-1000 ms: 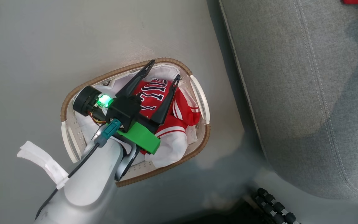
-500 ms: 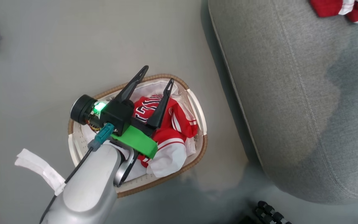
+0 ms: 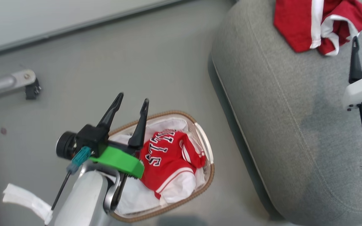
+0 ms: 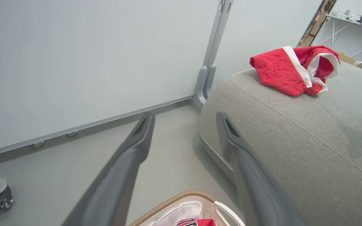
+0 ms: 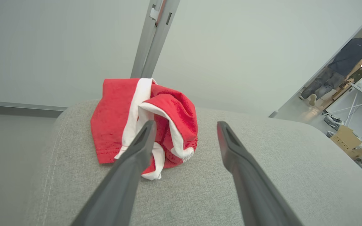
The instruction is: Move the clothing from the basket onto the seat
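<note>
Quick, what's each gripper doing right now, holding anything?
Left gripper: open, holding nothing.
Right gripper: open, holding nothing.

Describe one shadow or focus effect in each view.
Head view: a dark shadow patch lies across the seat. Left wrist view: the left gripper is blurred close to the lens. Right wrist view: the right gripper is soft, the striped garment sharp.

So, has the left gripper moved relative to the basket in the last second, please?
Yes. Against the basket, the left gripper has shifted left, off the jersey, and now reaches past the basket's brown rim.
</note>
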Robot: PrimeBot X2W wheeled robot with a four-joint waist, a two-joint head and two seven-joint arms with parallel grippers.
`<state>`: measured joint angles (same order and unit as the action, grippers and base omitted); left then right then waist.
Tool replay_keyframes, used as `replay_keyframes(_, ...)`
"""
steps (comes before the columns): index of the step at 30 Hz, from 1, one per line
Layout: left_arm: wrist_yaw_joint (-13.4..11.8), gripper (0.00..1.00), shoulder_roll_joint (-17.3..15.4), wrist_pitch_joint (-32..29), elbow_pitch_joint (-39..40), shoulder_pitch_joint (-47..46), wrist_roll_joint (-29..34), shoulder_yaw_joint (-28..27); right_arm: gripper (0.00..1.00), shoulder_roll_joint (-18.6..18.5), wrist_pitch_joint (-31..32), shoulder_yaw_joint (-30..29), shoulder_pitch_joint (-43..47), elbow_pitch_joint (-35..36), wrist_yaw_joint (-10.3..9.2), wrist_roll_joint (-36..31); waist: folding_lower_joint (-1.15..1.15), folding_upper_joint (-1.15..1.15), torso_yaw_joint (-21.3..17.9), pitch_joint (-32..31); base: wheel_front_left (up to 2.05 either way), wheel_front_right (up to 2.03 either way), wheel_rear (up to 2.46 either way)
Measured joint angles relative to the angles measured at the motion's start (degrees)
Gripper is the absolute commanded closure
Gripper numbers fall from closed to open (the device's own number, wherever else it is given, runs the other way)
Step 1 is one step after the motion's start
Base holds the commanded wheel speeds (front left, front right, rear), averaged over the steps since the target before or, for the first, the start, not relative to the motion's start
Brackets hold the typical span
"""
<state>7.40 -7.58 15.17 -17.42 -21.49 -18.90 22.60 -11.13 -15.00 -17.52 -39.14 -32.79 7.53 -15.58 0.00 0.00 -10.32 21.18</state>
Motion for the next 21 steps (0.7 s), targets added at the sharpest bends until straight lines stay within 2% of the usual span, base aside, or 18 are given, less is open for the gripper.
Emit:
replay_keyframes(7,0.0,0.0,1.12,0.0,-0.09,6.34,0.05,-5.43,0.0,1.79,0.0,6.49,3.09,2.42,0.0,3.13,0.0,0.0,1.56,-7.49,0.0,0.0,0.0)
replay_keyframes(11,0.0,0.0,1.83,0.0,-0.04,9.65,0.12,-8.82,0.0,4.41,0.0,10.05,5.99,4.05,0.0,5.25,0.0,0.0,2.8,-11.0,0.0,0.0,0.0)
replay_keyframes(17,0.0,0.0,3.26,0.0,-0.07,14.31,0.12,-13.28,0.0,7.43,0.0,12.93,11.99,6.6,0.0,8.39,0.0,0.0,5.05,-14.86,0.0,0.0,0.0)
replay_keyframes(21,0.0,0.0,3.63,0.0,-0.2,16.57,0.31,-15.59,0.0,8.2,0.0,14.63,15.99,8.14,0.0,10.31,0.0,0.0,6.73,-16.61,0.0,0.0,0.0)
